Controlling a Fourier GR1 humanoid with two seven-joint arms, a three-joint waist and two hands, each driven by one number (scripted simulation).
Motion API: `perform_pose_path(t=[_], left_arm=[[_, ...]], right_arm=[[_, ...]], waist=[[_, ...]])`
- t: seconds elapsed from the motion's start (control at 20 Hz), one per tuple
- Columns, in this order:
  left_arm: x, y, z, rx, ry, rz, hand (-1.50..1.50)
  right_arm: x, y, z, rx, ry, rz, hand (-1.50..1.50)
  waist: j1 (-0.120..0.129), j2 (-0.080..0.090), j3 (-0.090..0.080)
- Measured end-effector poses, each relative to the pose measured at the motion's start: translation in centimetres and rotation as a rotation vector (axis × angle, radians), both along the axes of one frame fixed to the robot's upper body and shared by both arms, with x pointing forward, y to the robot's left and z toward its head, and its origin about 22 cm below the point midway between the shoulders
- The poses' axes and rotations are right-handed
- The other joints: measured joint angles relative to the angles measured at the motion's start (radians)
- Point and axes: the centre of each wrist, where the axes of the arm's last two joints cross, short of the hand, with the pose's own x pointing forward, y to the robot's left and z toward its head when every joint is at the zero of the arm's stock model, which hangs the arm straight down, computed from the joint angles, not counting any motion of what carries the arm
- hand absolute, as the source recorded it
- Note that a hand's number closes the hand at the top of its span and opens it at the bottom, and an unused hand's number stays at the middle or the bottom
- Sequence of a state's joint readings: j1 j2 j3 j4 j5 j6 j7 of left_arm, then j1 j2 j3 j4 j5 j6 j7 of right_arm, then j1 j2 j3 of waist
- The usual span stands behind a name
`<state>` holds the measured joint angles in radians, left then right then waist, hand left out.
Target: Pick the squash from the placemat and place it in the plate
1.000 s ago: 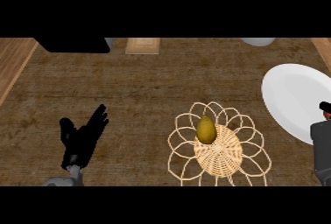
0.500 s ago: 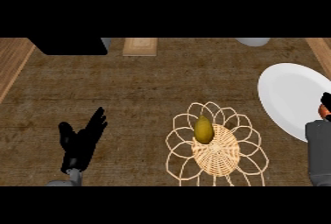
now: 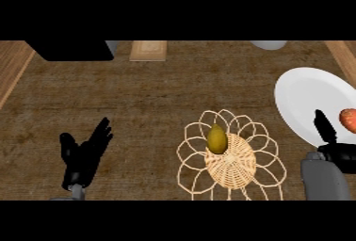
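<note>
The squash (image 3: pixel 217 139) lies on the woven placemat (image 3: pixel 231 162), on the upper part of its solid centre disc, well apart from both hands. The white plate (image 3: pixel 309 103) sits to the right, near the mat but not touching it. At the plate's right edge an orange-red thing (image 3: pixel 348 117) shows, cut by the frame; what it is cannot be told.

The left hand (image 3: pixel 84 153) shows at lower left, fingers spread and pointing up, resting over the brown counter (image 3: pixel 139 94). The right hand (image 3: pixel 334 146) sits at the right edge with one finger standing up over the plate's lower rim; the rest of it is cut off, so whether it is spread or curled cannot be told.

Judgement: the squash is not in the plate, and the right hand is the nearer one to both squash and plate. A good pick would bring that hand leftward over the mat and close it across the squash's widest part, not its tip, lifting clear of the mat's open wire loops before crossing to the plate.

The squash's long axis runs nearly straight up and down in the view, away from the robot. The narrow end points to the far side of the counter; the fuller end lies nearer the robot.
</note>
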<state>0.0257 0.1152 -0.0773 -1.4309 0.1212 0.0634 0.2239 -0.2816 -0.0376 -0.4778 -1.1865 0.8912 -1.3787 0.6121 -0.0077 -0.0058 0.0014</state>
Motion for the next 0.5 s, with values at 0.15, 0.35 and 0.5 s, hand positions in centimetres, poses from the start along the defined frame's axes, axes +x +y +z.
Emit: perform_pose_path(t=[0.15, 0.35, 0.5], left_arm=[[0.0, -0.7, -0.1, -0.002, -0.004, -0.008, 0.00], [-0.2, -0.3, -0.3, 0.003, -0.011, -0.016, 0.00], [-0.2, -0.3, 0.2, 0.003, -0.011, -0.013, 0.00]], right_arm=[[-1.7, 1.9, -1.2, 0.010, 0.007, 0.056, -1.50], [-3.5, 3.6, -2.4, 0.023, 0.048, 0.105, -1.50], [-4.0, 4.6, -3.0, 0.041, 0.074, 0.129, -1.50]], waist=[[0.004, 0.002, 0.000], [0.006, 0.002, -0.001], [0.009, 0.003, -0.001]])
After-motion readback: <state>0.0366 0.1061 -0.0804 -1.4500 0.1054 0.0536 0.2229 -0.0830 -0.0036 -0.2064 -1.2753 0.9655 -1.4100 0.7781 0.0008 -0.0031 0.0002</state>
